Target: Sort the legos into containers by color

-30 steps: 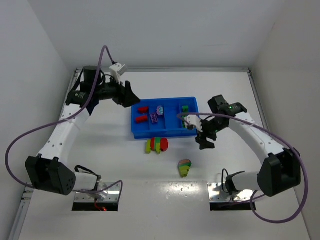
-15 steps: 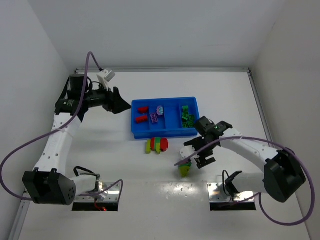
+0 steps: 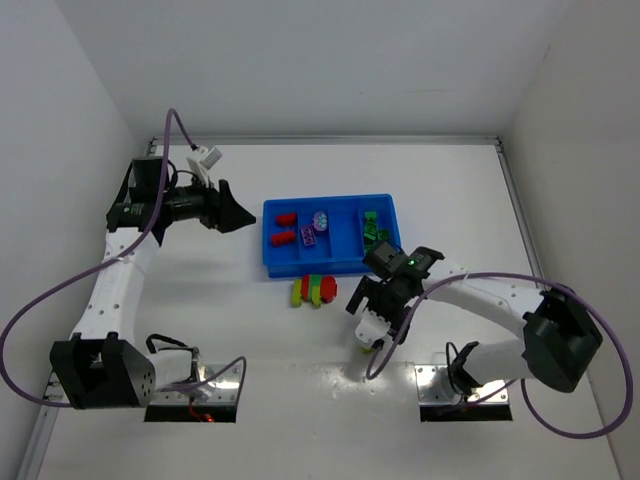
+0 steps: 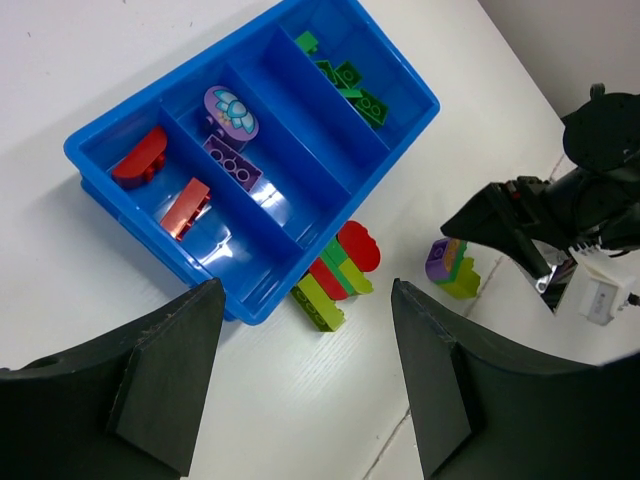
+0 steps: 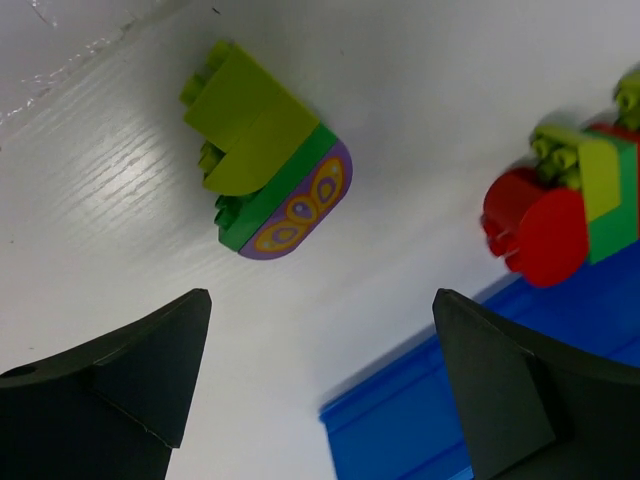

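Surface: a white table [image 3: 450, 180], enclosed by white walls, is seen from above.
Tray: a blue tray [image 3: 330, 267] of four compartments is set at the centre of the top view.
Sorted legos: two red bricks [image 4: 165, 185] are held in the leftmost compartment, purple pieces [image 4: 232, 125] in the next, and green bricks [image 4: 350, 80] in the rightmost.
Loose legos: a red, green and yellow-green cluster [image 3: 313, 290] is laid just below the tray's near wall. A smaller yellow-green, green and purple cluster [image 5: 270, 170] is laid on the table to its lower right.
Left gripper [image 3: 233, 212]: held at the upper left, apart from the tray. The jaws are spread and nothing is grasped.
Right gripper [image 3: 378, 322]: positioned over the smaller cluster at lower centre. The jaws are spread wide and nothing is clasped.
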Available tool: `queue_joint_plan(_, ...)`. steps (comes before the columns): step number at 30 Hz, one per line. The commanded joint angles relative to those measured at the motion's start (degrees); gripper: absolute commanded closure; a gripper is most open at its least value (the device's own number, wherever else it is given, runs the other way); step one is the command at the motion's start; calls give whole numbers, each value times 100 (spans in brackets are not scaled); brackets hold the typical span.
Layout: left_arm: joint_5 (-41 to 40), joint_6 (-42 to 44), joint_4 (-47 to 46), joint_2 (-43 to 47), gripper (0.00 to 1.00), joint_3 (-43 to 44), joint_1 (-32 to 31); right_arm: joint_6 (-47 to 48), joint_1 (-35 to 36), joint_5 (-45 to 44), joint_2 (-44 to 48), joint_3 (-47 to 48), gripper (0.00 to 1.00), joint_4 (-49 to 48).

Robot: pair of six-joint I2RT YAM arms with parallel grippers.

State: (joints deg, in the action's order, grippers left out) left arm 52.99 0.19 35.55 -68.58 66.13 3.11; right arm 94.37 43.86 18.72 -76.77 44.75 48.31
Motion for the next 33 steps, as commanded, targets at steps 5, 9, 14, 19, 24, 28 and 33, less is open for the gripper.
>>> queue_joint_plan(5,238,131,22,-77,26,-91,119,1628,378,492,399,25,10,230)
queue_joint_plan(9,291,183,22,-77,26,-144,172,2085,571,440,514,-80,11,573)
queue_joint_plan(14,475,184,22,-243,26,-144,233,2385,887,439,733,-379,11,854)
queue_joint_plan(19,598,236,22,-297,26,-144,347,2385,1134,553,795,-503,11,969)
queue_joint_plan(24,703,289,22,-297,26,-249,409,2385,1327,615,795,-555,11,917)
queue_joint_plan(28,756,289,22,-349,26,-302,461,2385,1459,668,673,-669,16,680)
queue_joint_plan(33,809,342,22,-349,26,-302,462,2385,1643,606,305,-600,22,434)
